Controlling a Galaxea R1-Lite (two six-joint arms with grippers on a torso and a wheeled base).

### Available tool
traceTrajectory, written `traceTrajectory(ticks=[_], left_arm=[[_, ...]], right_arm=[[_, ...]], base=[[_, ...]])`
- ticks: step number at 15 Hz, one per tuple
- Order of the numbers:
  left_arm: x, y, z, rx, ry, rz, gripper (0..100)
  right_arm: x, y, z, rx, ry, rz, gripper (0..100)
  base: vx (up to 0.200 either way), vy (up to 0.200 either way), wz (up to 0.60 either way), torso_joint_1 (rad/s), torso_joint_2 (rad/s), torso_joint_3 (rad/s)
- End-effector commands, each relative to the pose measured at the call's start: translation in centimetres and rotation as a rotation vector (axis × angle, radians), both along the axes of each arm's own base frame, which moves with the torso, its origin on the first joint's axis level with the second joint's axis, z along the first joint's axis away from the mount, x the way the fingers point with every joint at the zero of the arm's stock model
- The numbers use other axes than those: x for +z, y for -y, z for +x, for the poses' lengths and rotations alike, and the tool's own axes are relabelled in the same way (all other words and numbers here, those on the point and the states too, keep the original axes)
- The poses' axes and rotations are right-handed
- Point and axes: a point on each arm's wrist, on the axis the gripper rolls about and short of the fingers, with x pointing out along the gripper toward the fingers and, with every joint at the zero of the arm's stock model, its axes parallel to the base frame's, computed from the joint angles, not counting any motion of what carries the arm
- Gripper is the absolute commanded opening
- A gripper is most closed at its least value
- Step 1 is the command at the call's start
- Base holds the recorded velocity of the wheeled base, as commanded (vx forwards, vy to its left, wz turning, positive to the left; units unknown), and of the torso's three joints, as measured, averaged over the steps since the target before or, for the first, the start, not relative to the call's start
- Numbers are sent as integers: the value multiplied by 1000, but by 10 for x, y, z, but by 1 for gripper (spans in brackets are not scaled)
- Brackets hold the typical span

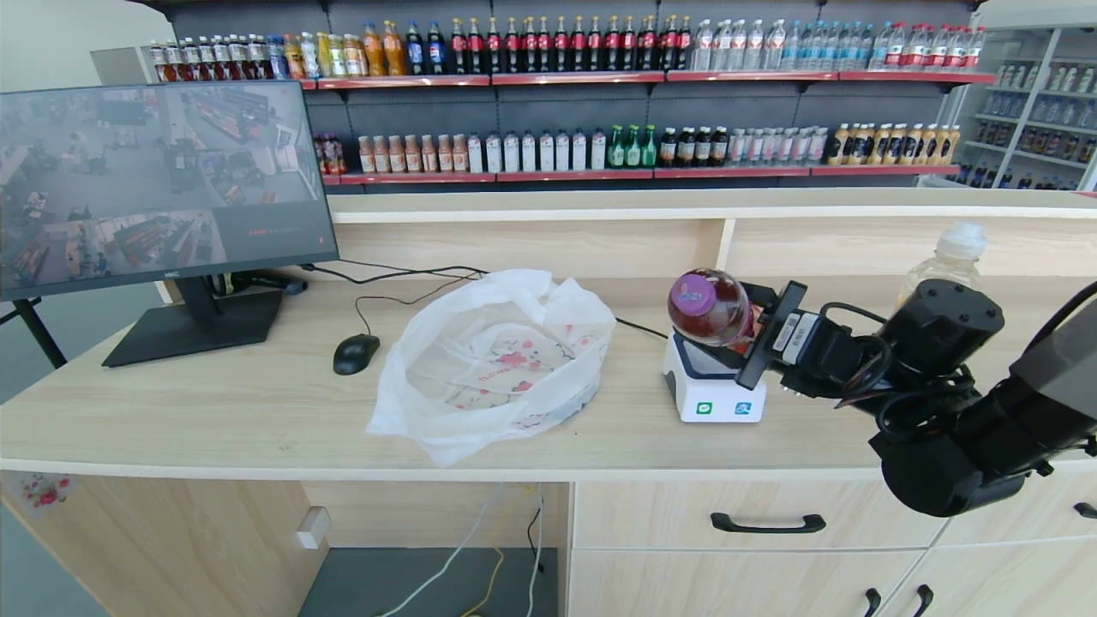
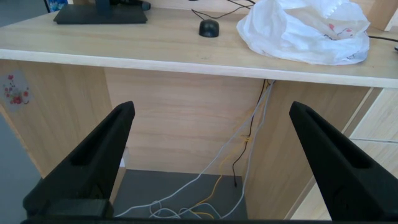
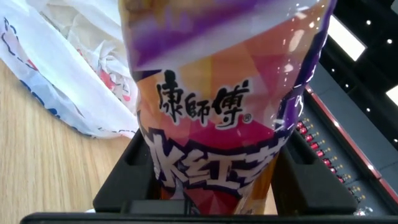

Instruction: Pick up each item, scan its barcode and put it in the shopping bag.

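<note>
Light-wood checkout counter (image 1: 214, 411) is running across the head view, with 2 red-edged shelves (image 1: 566, 79) of bottled drinks standing behind it. At the robot's far left a monitor (image 1: 154, 184) is sitting on the counter. A black mouse (image 1: 356, 353) is lying to its right. Next comes a white shopping bag (image 1: 493, 364) with red print, slumping open near the counter's middle. To the right of the bag, apart from it, a white scanner (image 1: 711, 386) is sitting.

Entry, right arm: the right gripper (image 1: 752, 332) is clamping a drink bottle (image 1: 710, 307), with the fingers (image 3: 121, 180) closing on its labelled body. The bottle is lying roughly level, purple-capped end toward the camera, directly over the scanner's top. Cannot tell whether it is touching the scanner.

Entry, left arm: the left gripper (image 2: 211, 109) is sitting low, facing the counter's front panel below the tabletop edge. Its fingers are spreading wide and holding nothing. Loose cables (image 2: 249, 149) are hanging under the counter beyond it.

1 clear bottle (image 1: 943, 261) with a white cap is standing on the counter behind the right arm.
</note>
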Motion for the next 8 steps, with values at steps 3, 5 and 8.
traceTrajectory(ticks=[3, 5, 8], left_arm=[[0, 0, 0, 0, 0, 1, 100], [0, 0, 0, 0, 0, 1, 100], [0, 0, 0, 0, 0, 1, 100]], right_arm=[[26, -3, -13, -2, 26, 58, 0], [38, -8, -24, -13, 13, 109, 0], [51, -10, -42, -74, 2, 179, 0]], base=[[0, 0, 0, 0, 0, 0], [0, 0, 0, 0, 0, 0], [0, 0, 0, 0, 0, 0]])
